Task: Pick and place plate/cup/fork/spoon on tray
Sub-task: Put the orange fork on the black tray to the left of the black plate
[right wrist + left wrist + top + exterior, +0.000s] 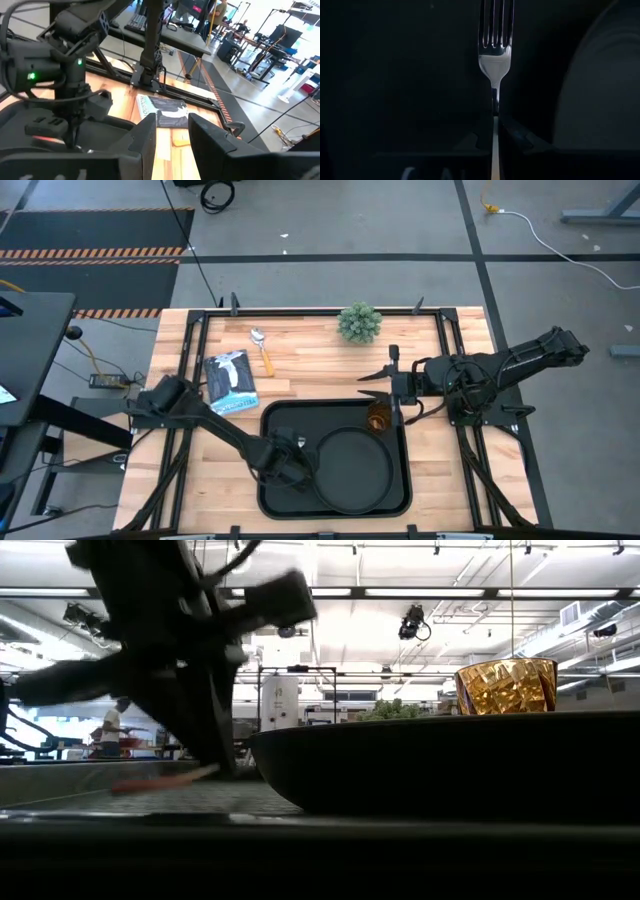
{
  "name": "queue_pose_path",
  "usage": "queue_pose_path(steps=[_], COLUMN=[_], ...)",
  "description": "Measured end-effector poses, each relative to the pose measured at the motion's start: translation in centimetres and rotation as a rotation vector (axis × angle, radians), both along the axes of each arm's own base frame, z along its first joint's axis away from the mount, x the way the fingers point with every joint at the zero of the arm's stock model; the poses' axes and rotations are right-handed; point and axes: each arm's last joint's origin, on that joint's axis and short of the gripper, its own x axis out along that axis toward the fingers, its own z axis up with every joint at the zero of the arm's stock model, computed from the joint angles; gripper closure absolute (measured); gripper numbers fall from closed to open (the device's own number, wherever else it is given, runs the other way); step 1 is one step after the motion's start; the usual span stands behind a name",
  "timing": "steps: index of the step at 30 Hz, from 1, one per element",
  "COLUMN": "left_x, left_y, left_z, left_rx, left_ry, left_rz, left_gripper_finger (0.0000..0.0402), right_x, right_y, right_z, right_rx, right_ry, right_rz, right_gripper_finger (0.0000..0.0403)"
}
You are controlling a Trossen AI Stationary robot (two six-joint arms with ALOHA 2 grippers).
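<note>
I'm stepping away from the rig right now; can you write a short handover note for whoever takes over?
Left gripper: shut on the fork, low over the tray, left of the plate.
Right gripper: open, above the tray's far edge near the cup.
Done: plate and cup are on the tray.
Left: release the fork on the tray, then fetch the spoon, lying on the table beside a blue-and-white packet, near the potted plant.

Grey concrete floor (330,220), hazard-striped mat (95,252), ceiling strip lights (400,592), possibly workbenches (260,47) behind.
</note>
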Motion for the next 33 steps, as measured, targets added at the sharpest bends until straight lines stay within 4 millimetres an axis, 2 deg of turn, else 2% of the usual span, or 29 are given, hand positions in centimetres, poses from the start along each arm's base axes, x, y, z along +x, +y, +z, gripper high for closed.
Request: queue_pose_path(steps=[7, 21, 33], left_x=[0.7, 0.9, 1.6], left_y=[-0.2, -0.3, 0.5], left_z=[-1.3, -1.3, -1.3], left_rx=[-0.022, -0.019, -0.025], left_ry=[-0.027, -0.04, -0.057], left_rz=[0.045, 0.028, 0.012], left_gripper_finger=[0.0385, 0.0385, 0.034], right_x=[-0.1, 0.0, 0.0], right_y=[0.3, 0.4, 0.5], right_z=[-0.2, 0.0, 0.0], right_rx=[0.02, 0.031, 0.039], right_ry=[0.019, -0.002, 0.0], right_rz=[0.048, 0.08, 0.117], right_gripper_finger=[0.0282, 0.0282, 0.0282])
